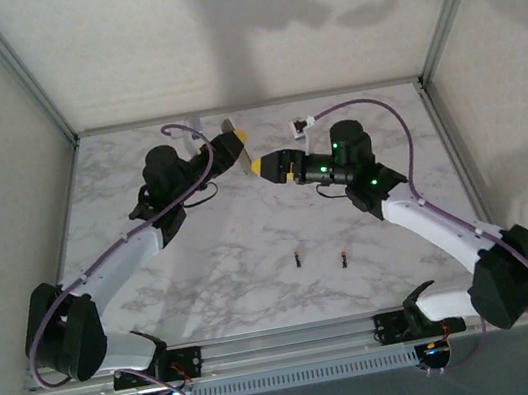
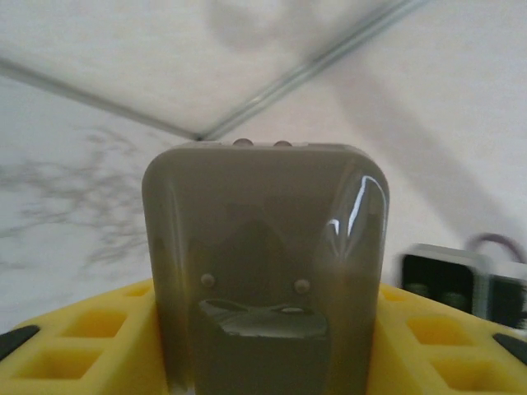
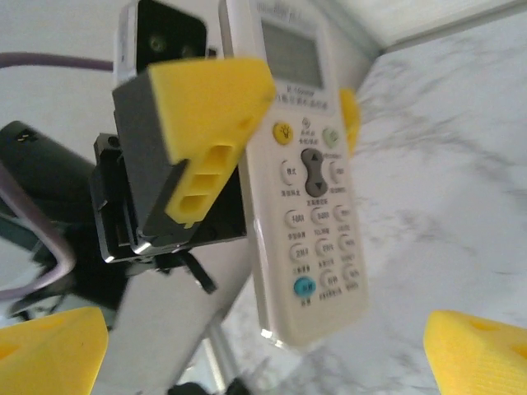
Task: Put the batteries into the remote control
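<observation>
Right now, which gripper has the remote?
The left gripper: its yellow fingers clamp the remote by its side edges. The right gripper stands open, gripping nothing.

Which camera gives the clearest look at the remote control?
The right wrist view: the remote control faces it, display and buttons visible, gripped between yellow jaws. From the left wrist you see its plain back up close; from the top, a small sliver.

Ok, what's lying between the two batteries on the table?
Nothing. In the top view, the marble table is bare between the left-hand battery and the right-hand battery.
</observation>
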Robot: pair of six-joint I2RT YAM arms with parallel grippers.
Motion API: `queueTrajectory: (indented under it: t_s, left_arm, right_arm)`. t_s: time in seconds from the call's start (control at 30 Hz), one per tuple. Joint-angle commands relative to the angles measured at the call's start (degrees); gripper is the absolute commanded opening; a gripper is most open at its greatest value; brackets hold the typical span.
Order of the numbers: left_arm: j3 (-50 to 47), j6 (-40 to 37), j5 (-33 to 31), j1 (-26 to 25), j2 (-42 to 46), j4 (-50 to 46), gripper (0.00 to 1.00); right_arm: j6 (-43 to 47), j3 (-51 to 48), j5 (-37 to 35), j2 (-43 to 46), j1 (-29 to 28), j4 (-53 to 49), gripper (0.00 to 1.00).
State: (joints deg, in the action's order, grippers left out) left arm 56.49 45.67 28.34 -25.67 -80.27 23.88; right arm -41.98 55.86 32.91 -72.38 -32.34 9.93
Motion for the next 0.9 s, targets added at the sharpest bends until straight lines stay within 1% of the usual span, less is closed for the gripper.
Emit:
queueTrajectory:
  t_s: [0.0, 0.1, 0.17, 0.23, 0.37, 0.43, 0.53, 0.7, 0.87]
  left_arm:
    - [3.84, -9.8, -10.77, -1.77, -1.46, -14.47, 0.45]
    - [7.65, -14.05, -17.88, -4.23, -6.52, -23.0, 0.41]
    - [10.59, -16.09, -21.68, -6.03, -11.01, -27.51, 0.42]
    - [12.73, -17.58, -24.77, -7.72, -14.84, -30.29, 0.41]
    - [17.56, -20.37, -32.6, -11.38, -22.47, -35.72, 0.43]
    - [19.95, -21.27, -33.81, -12.72, -26.54, -38.24, 0.42]
    - [22.17, -22.09, -35.13, -13.85, -30.98, -40.54, 0.43]
    - [24.61, -24.35, -35.62, -14.49, -35.45, -43.78, 0.44]
    - [27.41, -26.82, -36.95, -14.89, -39.13, -47.16, 0.47]
  right_arm:
    - [7.69, -0.87, -12.62, 3.78, 0.74, -11.03, 0.99]
    - [11.35, -1.56, -18.15, 4.82, 1.14, -15.71, 0.99]
    - [13.03, -2.66, -21.52, 5.17, 1.38, -17.46, 0.99]
    - [14.34, -4.11, -23.83, 5.58, 1.67, -18.06, 0.99]
    - [15.38, -7.74, -28.92, 7.6, 3.24, -18.88, 0.99]
    - [15.98, -9.74, -31.32, 9.1, 4.45, -19.41, 0.99]
    - [16.18, -12.31, -33.0, 11.0, 6.48, -19.81, 0.99]
    - [15.35, -13.59, -34.77, 11.55, 7.48, -19.61, 0.99]
    - [14.64, -14.37, -34.4, 11.19, 7.73, -18.68, 0.99]
